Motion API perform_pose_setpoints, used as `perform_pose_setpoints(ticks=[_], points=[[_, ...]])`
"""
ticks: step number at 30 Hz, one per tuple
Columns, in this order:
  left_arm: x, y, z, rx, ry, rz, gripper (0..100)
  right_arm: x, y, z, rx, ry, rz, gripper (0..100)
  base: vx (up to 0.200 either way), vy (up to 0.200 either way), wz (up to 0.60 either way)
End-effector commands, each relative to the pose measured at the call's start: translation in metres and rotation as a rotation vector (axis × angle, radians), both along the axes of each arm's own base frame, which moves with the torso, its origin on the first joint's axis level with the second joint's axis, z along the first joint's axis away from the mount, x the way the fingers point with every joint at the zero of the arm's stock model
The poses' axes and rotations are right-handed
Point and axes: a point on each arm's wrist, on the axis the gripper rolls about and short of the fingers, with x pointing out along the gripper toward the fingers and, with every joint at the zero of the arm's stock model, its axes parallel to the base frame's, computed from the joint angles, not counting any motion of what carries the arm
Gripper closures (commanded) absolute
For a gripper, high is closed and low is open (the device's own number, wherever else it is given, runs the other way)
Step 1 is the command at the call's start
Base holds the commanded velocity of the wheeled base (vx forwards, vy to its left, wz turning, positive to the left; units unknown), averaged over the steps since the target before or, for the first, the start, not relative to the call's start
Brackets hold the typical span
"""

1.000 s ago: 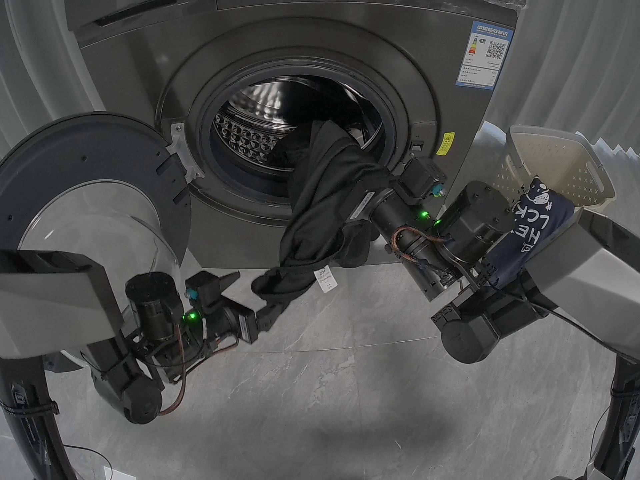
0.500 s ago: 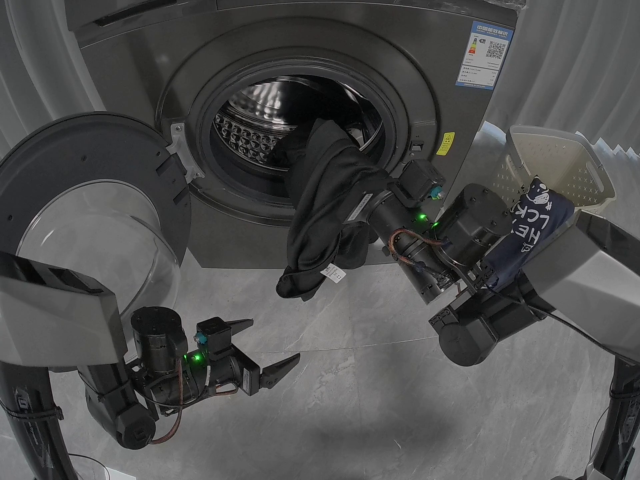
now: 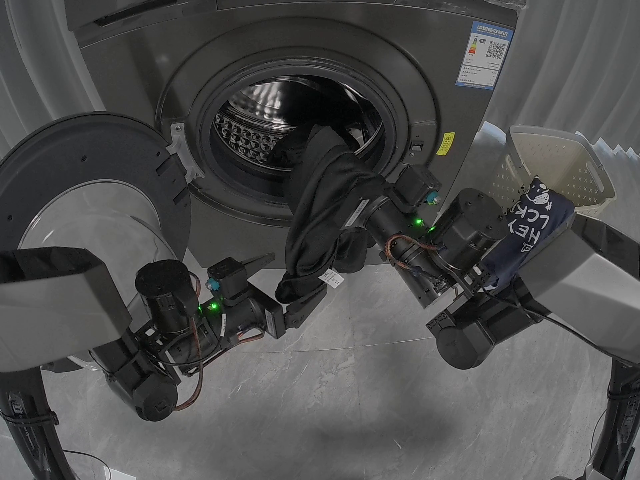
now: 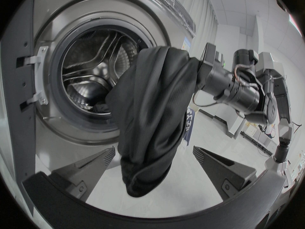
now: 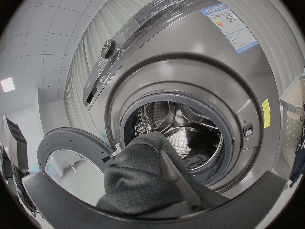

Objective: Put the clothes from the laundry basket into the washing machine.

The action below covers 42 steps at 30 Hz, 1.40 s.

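While the right gripper point(image 5: 173, 172) stays clamped on the black garment point(image 3: 320, 195) at the mouth of the washing machine point(image 3: 433, 88), the left gripper point(image 3: 300, 273) has switched jobs twice in a sec. It had the garment's tail pinched low in front of the machine, then let go and dropped w/ jaws apart. Now it's back up, jaws spread wide either side of the hanging end, not yet closed.

The tail, stretched toward the floor before, now hangs bunched just below the machine's door ring. We read this as a regrasp: grab higher so the slack can be stuffed in, b/c most of the cloth is still outside the drum point(image 3: 267, 125) and only the top fold lies over its lip.

Left wrist view makes plain what the head view leaves vague: the cloth end sits right btw the two fingers point(image 4: 219, 169), w/ room on both sides. Right wrist view adds a dark item point(image 5: 197, 158) already inside the machine's drum.

Head view gives us the laundry basket point(image 3: 567, 161) just right of the machine, w/ a dark blue garment point(image 3: 533, 225) at its near rim. That one's left to load, in our judgement.
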Motion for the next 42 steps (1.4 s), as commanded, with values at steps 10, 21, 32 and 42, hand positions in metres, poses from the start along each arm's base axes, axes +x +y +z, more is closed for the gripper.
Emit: perform_pose_setpoints(ticks=[10, 21, 32, 42], points=[[0.020, -0.027, 0.012, -0.058, -0.087, -0.031, 0, -0.004, 0.007, -0.003, -0.008, 0.012, 0.016, 100, 0.000, 0.000, 0.00], [0.055, -0.043, 0.003, -0.089, -0.131, 0.019, 0, -0.014, 0.014, -0.001, -0.004, 0.013, 0.042, 100, 0.000, 0.000, 0.00], [0.077, -0.046, -0.004, -0.133, -0.143, 0.084, 0, -0.034, 0.028, -0.001, 0.005, 0.032, 0.088, 100, 0.000, 0.000, 0.00], [0.087, -0.049, 0.002, -0.191, -0.164, 0.136, 100, -0.035, 0.028, -0.001, 0.011, 0.036, 0.092, 100, 0.000, 0.000, 0.00]])
